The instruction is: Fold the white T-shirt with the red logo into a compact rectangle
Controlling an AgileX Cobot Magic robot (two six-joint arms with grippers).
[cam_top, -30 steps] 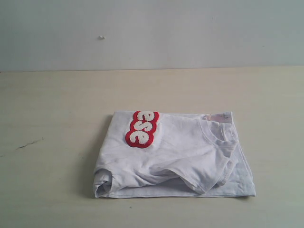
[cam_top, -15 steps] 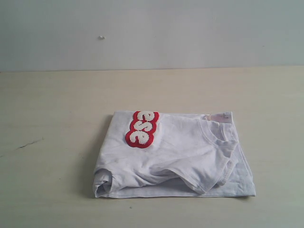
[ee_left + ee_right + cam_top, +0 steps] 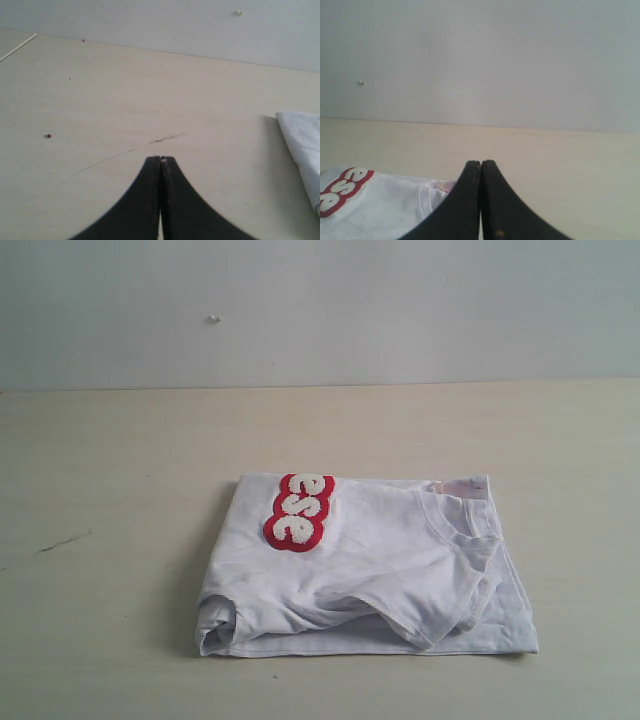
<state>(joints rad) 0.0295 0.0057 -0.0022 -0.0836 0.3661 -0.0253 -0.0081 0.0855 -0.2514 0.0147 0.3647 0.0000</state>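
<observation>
The white T-shirt (image 3: 370, 570) lies folded in a rough rectangle on the table, collar toward the right. Part of the red logo (image 3: 299, 511) shows on its top layer near the back left. In the right wrist view the T-shirt (image 3: 375, 210) and the logo (image 3: 342, 190) lie off to one side of my right gripper (image 3: 481, 162), whose jaws are pressed together on nothing. My left gripper (image 3: 160, 158) is shut too, over bare table, with an edge of the T-shirt (image 3: 305, 145) well apart from it. Neither gripper appears in the exterior view.
The light wooden table (image 3: 120, 490) runs back to a pale wall (image 3: 320, 310). A thin dark crack (image 3: 167, 138) marks the tabletop just beyond the left fingertips, also visible as a crack (image 3: 60, 542) at the left of the exterior view.
</observation>
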